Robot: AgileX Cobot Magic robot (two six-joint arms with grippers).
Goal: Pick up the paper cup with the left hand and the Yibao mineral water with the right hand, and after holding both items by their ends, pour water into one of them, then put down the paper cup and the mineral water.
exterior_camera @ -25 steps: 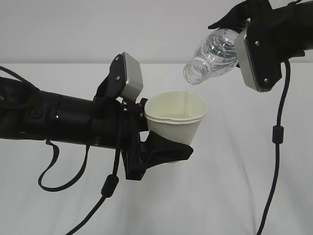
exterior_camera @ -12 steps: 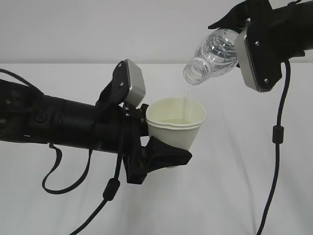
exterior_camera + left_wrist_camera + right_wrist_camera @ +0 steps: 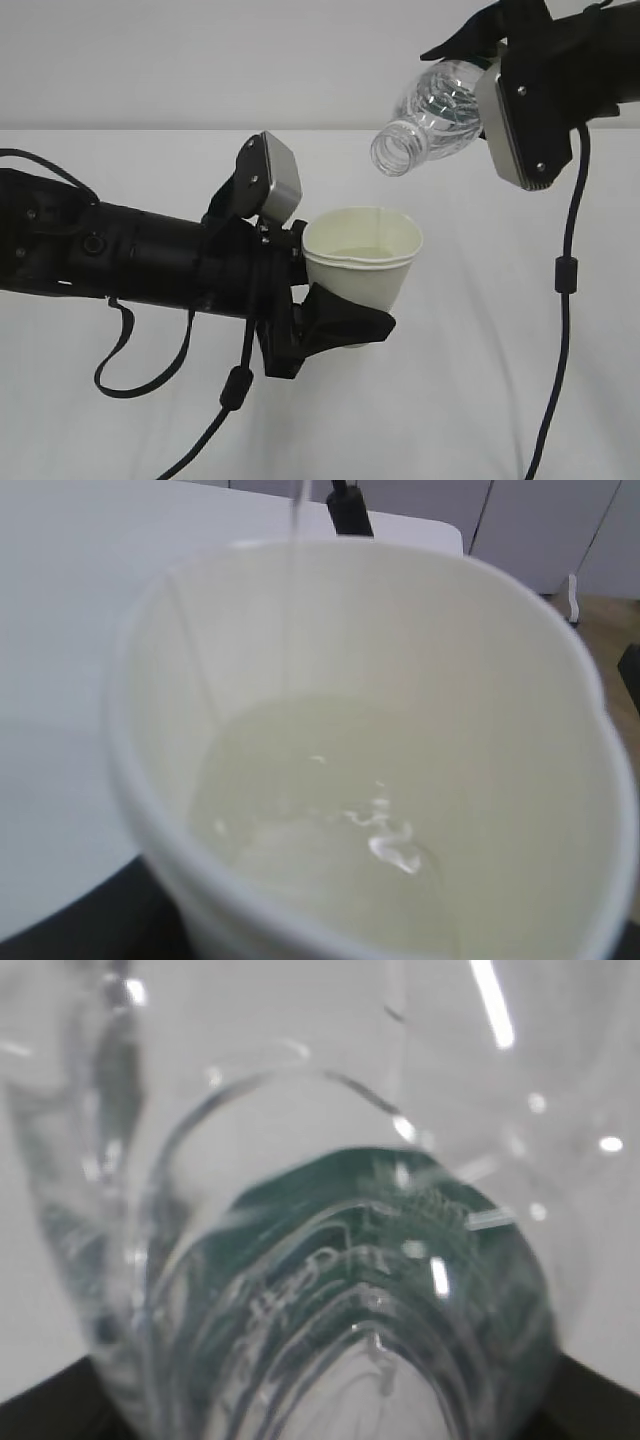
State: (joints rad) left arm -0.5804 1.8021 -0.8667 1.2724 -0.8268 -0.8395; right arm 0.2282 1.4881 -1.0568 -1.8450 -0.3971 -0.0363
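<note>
The cream-white paper cup (image 3: 362,255) is held upright above the table by my left gripper (image 3: 348,316), which is shut on its lower part. The cup fills the left wrist view (image 3: 380,680) and holds a pool of water (image 3: 340,820). A thin thread of water (image 3: 298,510) falls into it. The clear Yibao bottle (image 3: 432,110) is tilted mouth-down to the left, above and just right of the cup. My right gripper (image 3: 482,58) is shut on its base end. In the right wrist view the bottle (image 3: 330,1260) fills the frame, its green label showing through the plastic.
A white table (image 3: 480,380) lies under both arms, with a pale wall behind. Black cables (image 3: 567,270) hang from the left arm (image 3: 235,390) and the right arm. Light-grey modules (image 3: 280,180) sit on the left wrist and the right wrist (image 3: 515,110).
The stream from the bottle's mouth to the cup no longer shows in the exterior view. The bottle has hardly moved. The left arm and cup have shifted slightly right and down.
</note>
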